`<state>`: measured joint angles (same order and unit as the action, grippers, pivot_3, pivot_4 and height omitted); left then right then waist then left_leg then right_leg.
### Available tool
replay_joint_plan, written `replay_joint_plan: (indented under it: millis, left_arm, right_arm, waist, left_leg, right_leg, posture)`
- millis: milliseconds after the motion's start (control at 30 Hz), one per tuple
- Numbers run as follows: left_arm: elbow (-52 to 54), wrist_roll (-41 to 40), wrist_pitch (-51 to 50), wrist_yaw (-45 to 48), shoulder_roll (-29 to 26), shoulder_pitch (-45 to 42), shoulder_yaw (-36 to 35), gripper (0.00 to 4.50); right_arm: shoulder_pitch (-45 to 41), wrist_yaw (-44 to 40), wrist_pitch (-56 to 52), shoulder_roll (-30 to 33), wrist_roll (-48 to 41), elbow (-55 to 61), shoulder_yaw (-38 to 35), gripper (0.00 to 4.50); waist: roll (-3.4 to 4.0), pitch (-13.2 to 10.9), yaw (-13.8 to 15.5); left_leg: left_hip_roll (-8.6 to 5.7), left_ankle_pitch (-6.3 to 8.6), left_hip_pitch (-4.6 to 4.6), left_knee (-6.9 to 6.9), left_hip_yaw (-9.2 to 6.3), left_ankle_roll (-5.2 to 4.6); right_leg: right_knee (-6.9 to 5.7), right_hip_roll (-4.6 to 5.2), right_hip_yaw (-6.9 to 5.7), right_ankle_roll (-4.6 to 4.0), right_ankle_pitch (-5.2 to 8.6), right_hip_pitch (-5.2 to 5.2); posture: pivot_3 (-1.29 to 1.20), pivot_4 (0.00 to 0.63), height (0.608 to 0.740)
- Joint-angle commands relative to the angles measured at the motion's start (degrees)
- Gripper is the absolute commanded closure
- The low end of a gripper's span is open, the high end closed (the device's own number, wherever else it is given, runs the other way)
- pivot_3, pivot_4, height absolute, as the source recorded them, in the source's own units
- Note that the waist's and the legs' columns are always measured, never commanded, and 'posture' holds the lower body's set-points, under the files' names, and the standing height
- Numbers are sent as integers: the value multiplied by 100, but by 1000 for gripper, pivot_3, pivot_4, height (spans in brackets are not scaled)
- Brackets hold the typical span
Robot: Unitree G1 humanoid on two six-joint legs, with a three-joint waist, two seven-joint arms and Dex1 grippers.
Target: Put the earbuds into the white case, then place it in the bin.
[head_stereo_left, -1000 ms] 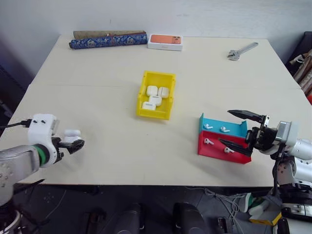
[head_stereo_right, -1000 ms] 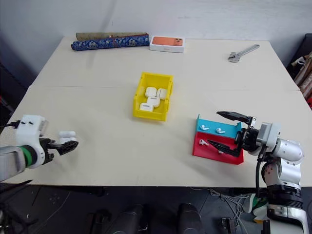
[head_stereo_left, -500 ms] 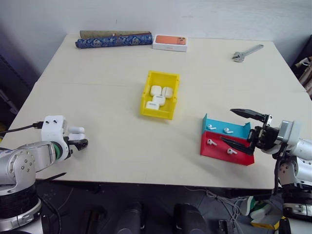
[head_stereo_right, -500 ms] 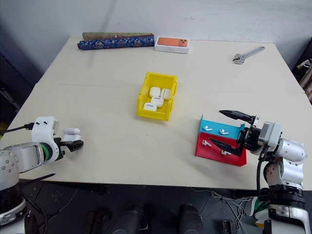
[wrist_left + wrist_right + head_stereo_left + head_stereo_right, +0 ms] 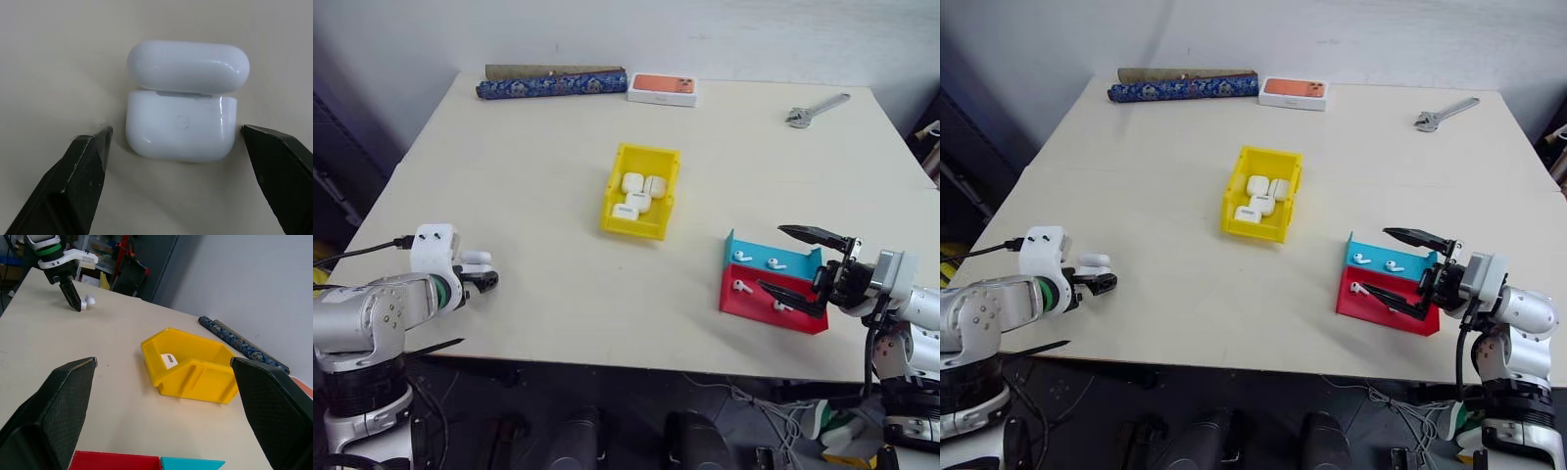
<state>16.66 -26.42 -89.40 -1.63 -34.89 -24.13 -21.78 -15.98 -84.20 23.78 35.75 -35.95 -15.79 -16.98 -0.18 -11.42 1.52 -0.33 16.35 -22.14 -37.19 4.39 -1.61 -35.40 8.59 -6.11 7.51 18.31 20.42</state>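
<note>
Both sets of jaws stand spread. From the head, the left gripper (image 5: 481, 281) sits at the white case (image 5: 476, 258) near the table's (image 5: 538, 157) left edge; the right gripper (image 5: 800, 271) hovers over the earbuds (image 5: 738, 287) in the red tray (image 5: 749, 305) and blue tray (image 5: 793, 258). The bin (image 5: 656, 227) (already holding several cases) lies mid-table. Left wrist: the case, lid open, lies between the fingers (image 5: 83, 171), ungripped. Right wrist: the bin's yellow wall ahead.
</note>
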Motion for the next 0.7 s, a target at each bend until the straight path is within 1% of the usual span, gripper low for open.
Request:
replay_joint_plan:
  millis: [33,233,267,300,367,433,500,567,600,667,700]
  left_arm:
    - [-210,242,13,76,96,43,142,45]
    - [-162,401,42,264,67,133,190,45]
    - [-152,419,63,300,47,151,215,434]
    - [-132,433,60,336,14,176,242,617]
    - [-91,455,65,406,-52,257,218,1252]
    - [-41,464,59,508,-157,359,157,1725]
    - [60,439,40,662,-331,492,119,1725]
    - [158,399,228,902,-588,713,91,1725]
    - [204,310,539,1151,-665,841,-26,1725]
    - [248,182,962,1508,-729,991,-197,1725]
    - [299,3,1543,2016,-759,1157,-365,1725]
  right_arm:
    - [8,-5,137,-8,-87,123,-154,0]
    - [54,-16,219,-53,-75,62,-145,0]
    - [46,-12,233,-62,-72,50,-135,0]
    - [37,-13,245,-69,-69,39,-127,0]
    - [13,-14,264,-86,-64,12,-122,0]
    - [-8,-25,283,-95,-60,-25,-125,0]
    - [-17,-42,307,-94,-58,-52,-127,0]
    - [-24,-43,328,-82,-62,-82,-137,0]
    - [-31,-50,343,-64,-59,-107,-149,0]
    - [-44,-62,360,-36,-59,-146,-164,0]
    - [-63,-68,371,8,-50,-179,-187,0]
  waist:
    - [4,3,-1]
    - [6,4,-3]
    - [6,4,-5]
    - [7,4,-7]
    - [7,4,-19]
    - [7,4,-23]
    - [7,4,-63]
    - [7,4,-116]
    - [7,4,-176]
    - [6,4,-205]
    - [5,3,-207]
  left_leg:
    - [0,0,0,0,0,0]
    - [0,0,2,1,0,0]
    - [0,0,2,0,0,0]
    - [0,0,2,1,1,0]
    - [1,0,3,2,1,0]
    - [1,1,3,4,2,2]
    - [5,2,4,5,7,4]
    - [8,4,4,7,11,7]
    - [10,5,4,8,12,9]
    - [17,10,6,12,21,16]
    - [23,10,5,12,23,16]
  right_leg:
    - [0,0,0,0,0,0]
    - [-3,0,-1,0,0,1]
    - [-3,0,0,-1,0,1]
    - [-2,0,0,0,0,1]
    - [-3,0,0,-1,0,1]
    - [-3,-1,1,-3,1,3]
    - [-4,-3,1,-6,3,8]
    - [-4,-4,1,-10,5,10]
    - [-4,-5,1,-11,6,11]
    - [-5,-5,1,-16,9,16]
    - [-8,-5,0,-17,9,17]
  posture:
    - [0,150,740]
    - [0,150,740]
    - [0,150,740]
    - [0,150,740]
    - [0,150,740]
    - [0,150,740]
    - [0,150,740]
    - [0,150,740]
    - [0,150,740]
    - [0,150,740]
    - [0,150,740]
